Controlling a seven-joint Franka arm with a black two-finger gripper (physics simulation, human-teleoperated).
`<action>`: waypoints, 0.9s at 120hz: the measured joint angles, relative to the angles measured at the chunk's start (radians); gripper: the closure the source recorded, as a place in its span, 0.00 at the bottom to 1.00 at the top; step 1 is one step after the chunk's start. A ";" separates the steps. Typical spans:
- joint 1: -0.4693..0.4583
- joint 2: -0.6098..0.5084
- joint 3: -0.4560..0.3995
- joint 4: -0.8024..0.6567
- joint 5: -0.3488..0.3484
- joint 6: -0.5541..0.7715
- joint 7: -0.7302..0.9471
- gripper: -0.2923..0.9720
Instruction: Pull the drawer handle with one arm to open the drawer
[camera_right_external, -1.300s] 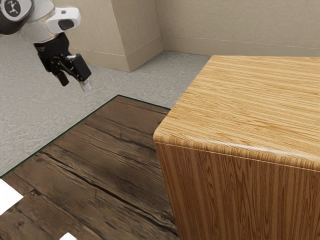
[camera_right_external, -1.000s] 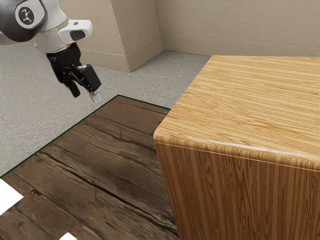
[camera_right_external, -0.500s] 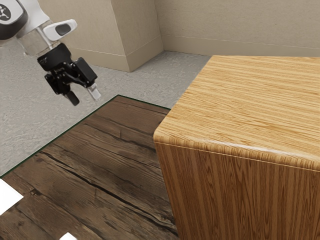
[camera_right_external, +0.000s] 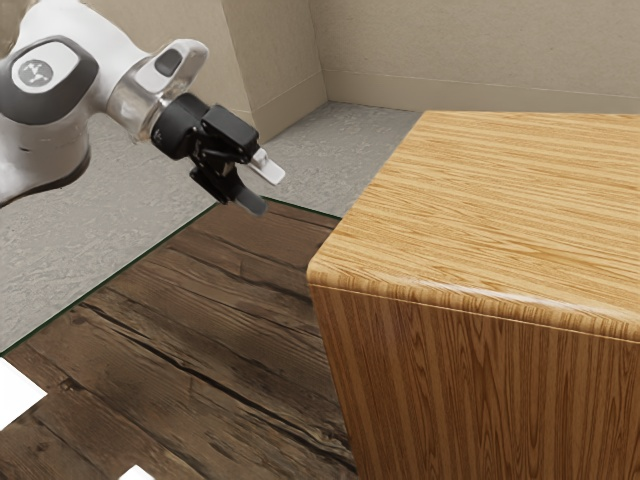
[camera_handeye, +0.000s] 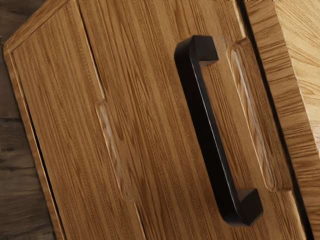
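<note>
One black bar-shaped drawer handle (camera_handeye: 212, 135) sits on the light oak drawer front (camera_handeye: 145, 125). Judging by where the hand points, that front is the face of the oak-grain cabinet (camera_right_external: 480, 260) toward the exterior view's left. The black two-finger tool (camera_right_external: 272, 195) hangs over the far edge of the dark plank tabletop (camera_right_external: 190, 320), well apart from the cabinet. Its fingers are spread and empty, aimed at that face, probably to line up on the handle. The drawer seems not yet pulled.
</note>
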 joint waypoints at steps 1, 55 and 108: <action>-0.003 -0.001 0.000 -0.002 0.000 0.005 -0.003 0.23; -0.067 0.006 -0.055 -0.061 0.153 0.140 -0.156 0.23; -0.089 -0.048 -0.044 -0.124 0.162 0.179 -0.258 0.23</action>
